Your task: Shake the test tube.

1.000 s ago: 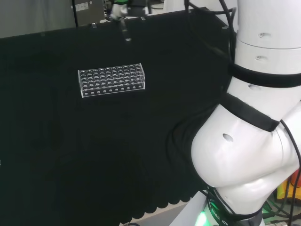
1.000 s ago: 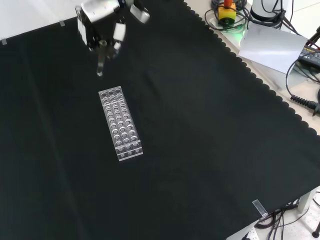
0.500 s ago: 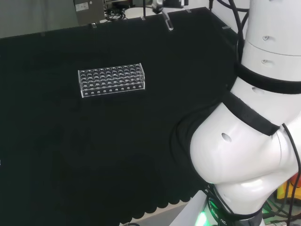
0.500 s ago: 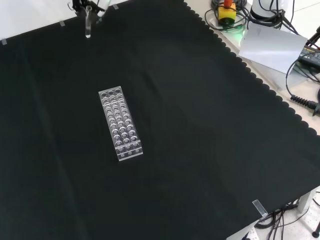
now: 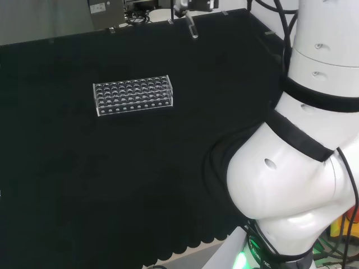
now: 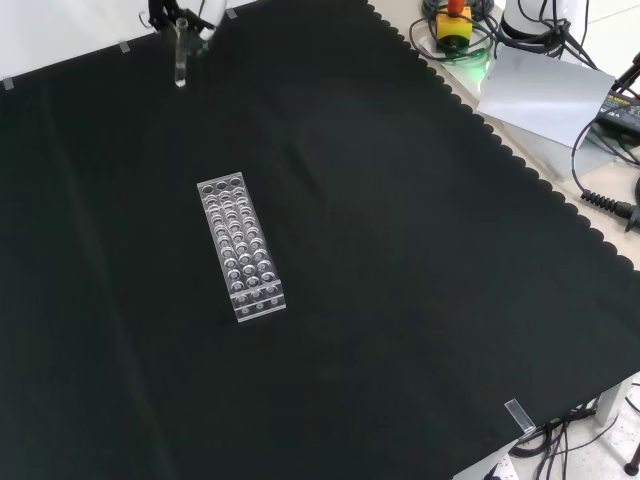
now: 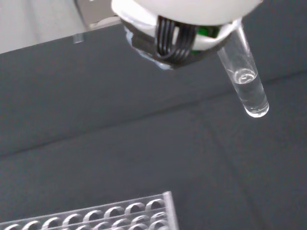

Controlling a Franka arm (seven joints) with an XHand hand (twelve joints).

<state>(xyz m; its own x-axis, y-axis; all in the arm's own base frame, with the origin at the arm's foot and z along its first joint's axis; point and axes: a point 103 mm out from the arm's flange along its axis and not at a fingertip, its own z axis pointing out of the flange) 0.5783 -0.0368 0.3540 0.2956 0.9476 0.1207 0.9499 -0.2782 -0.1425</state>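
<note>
A clear test tube (image 5: 192,29) hangs in the air near the cloth's far edge, high above the bench, with the hand (image 5: 193,4) shut on its upper end. From the front the test tube (image 6: 181,62) points down below the hand (image 6: 172,12) at that picture's upper border. Close up in the wrist view, the test tube (image 7: 247,81) sticks out from under the hand (image 7: 187,19) and holds a little clear liquid at its rounded bottom. The clear tube rack (image 5: 133,94) lies on the cloth, well away from the tube, also seen as the rack (image 6: 240,247) and its corner (image 7: 96,215).
The arm's white links (image 5: 303,168) rise at the head view's right. Beyond the cloth's scalloped edge (image 6: 520,170) lie a yellow and red button box (image 6: 455,25), a grey sheet (image 6: 545,85) and cables. A small clear piece (image 6: 517,413) sits at the cloth's near corner.
Over the second the hand lifted the tube up and away from the rack, rightward in the head view. In the last half second the tube swung back slightly left there and dipped a little.
</note>
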